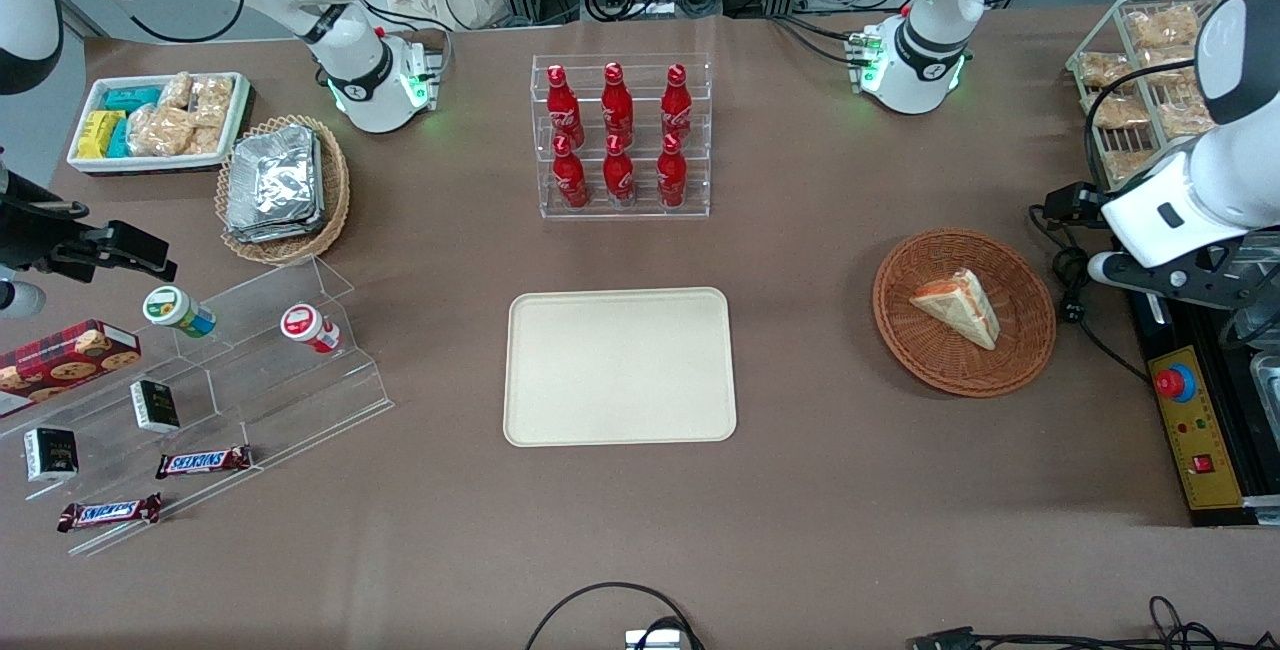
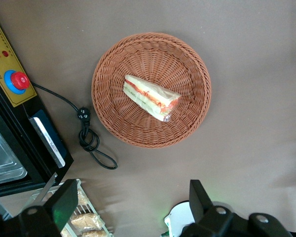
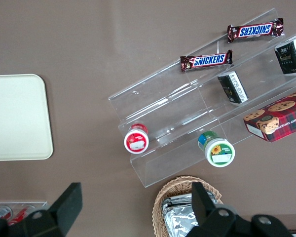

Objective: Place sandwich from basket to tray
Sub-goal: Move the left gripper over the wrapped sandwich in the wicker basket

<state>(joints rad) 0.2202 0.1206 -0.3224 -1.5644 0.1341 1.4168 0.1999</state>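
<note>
The working left arm [image 1: 1190,200] is built of glossy white rounded shells joined by dark grey bands, with a small black inset on its wrist link. Its base [image 1: 915,60] is ringed in black and lit green. The black two-finger gripper [image 2: 133,207] is seen with dark, wedge-shaped fingers [image 2: 64,202] set wide apart.

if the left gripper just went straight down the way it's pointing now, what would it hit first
Probably the round reddish-brown wicker basket, not the triangular sandwich. The left gripper hangs open above the basket's edge; depth is hard to judge.

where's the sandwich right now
The sandwich lies in the basket, toward the working arm's end of the table beside the tray; the open tool hovers above it.
</note>
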